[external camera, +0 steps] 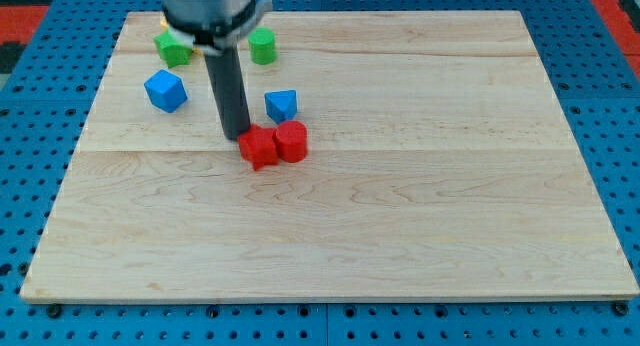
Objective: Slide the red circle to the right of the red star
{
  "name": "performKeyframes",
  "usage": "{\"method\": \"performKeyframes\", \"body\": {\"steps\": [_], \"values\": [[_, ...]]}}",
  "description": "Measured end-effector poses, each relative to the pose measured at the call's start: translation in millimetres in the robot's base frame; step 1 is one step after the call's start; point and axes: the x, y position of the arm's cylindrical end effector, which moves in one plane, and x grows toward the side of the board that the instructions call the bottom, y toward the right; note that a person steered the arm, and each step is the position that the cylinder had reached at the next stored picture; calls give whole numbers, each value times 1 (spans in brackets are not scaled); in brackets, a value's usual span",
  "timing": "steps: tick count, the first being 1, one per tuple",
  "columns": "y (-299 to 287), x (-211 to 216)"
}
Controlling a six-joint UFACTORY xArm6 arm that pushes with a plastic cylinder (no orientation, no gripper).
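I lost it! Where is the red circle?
The red circle sits left of the board's middle, touching the red star on the star's right, just below a blue block.

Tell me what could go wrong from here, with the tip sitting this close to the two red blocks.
My tip sits at the upper left edge of the red star, not at the red circle.

1. The two red blocks appear to touch, so any push toward the view's right would likely move the star and carry the circle with it.
2. The blue block lies just above the circle; circling round that way could knock it.
3. The rod hides part of the star's edge, so contact is hard to judge.
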Motion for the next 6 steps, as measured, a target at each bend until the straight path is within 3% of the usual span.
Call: {"method": "performKeyframes", "body": {"steps": [2, 3, 4, 5, 6], "values": [[22, 8], [22, -26], [68, -34], [89, -15], [-2, -14]]}}
